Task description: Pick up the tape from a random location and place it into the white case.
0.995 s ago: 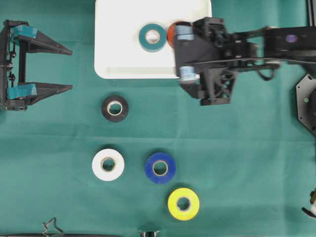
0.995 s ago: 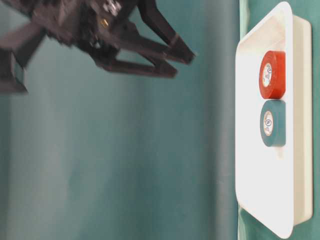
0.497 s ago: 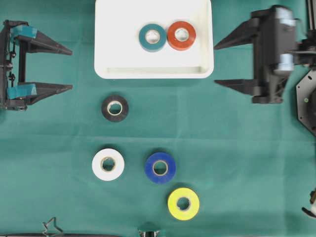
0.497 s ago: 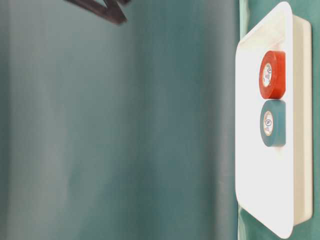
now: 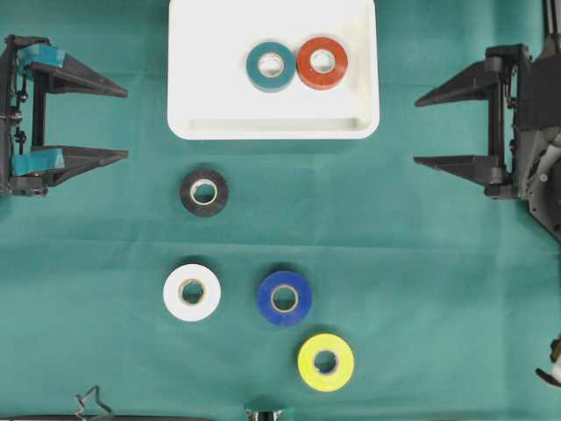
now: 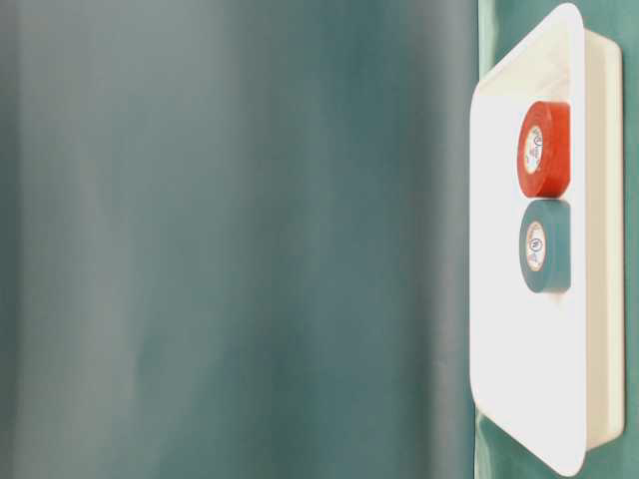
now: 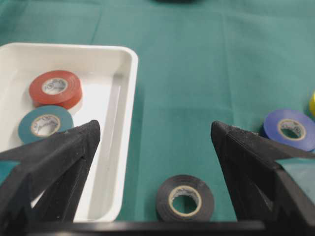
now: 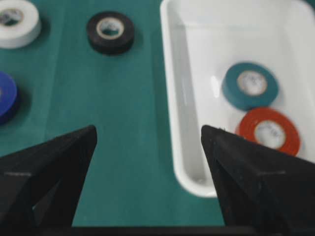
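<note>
Presently, two rolls are found lying flat in the white case (image 5: 202,53): a teal tape (image 5: 271,66) and a red tape (image 5: 322,62), side by side and touching or nearly so, the teal one midway across the case and the red one to its right as seen from overhead. Four further rolls are observed on the green cloth (image 5: 421,289) outside the case: a black tape (image 5: 204,192) just below the case's lower rim, a white tape (image 5: 192,292) and a blue tape (image 5: 284,298) lower down, near each other, and a yellow tape (image 5: 326,361) lowest, just beside the blue one. The left gripper (image 5: 123,123) is seen at the left edge, jaws spread wide, nothing held between them. The right gripper (image 5: 421,132) is seen at the right edge, beside the case, jaws likewise apart and nothing gripped. Both grippers are well apart from every roll.
</note>
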You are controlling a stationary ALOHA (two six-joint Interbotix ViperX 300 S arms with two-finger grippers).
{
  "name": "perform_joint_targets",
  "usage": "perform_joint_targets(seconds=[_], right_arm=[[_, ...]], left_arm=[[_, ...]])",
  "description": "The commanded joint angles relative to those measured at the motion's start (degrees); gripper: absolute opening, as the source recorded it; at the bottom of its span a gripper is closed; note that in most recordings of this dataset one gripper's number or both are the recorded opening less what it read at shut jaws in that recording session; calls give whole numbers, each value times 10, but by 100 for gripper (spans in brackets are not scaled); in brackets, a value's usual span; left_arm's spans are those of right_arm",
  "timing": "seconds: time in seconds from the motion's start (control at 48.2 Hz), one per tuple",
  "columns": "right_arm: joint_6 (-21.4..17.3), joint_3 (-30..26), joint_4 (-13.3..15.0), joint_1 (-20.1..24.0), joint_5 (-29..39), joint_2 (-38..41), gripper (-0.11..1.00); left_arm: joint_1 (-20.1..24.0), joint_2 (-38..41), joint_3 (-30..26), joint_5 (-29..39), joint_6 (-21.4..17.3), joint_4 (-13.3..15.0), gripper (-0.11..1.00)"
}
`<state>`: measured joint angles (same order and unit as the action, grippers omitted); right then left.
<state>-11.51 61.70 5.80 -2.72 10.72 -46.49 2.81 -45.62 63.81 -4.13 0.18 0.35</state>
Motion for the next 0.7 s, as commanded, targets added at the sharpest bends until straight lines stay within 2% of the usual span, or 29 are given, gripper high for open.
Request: perform_joint_targets(seconds=[0.0, 0.166, 0.477, 0.684], right_arm=[[-6, 14, -1, 1, -30, -2, 85], [-11, 32, -1, 1, -51, -3, 85], [-11, 31, 2, 1, -51, -8, 85], [-11, 29, 2, 1, -52, -9, 85]], left_arm=[[-1, -1, -11, -3, 1, 2, 97], [0, -1, -11, -3, 1, 2, 97], [-3, 0, -11, -2, 1, 2, 97], [-39, -1, -11, -2, 1, 2, 97]])
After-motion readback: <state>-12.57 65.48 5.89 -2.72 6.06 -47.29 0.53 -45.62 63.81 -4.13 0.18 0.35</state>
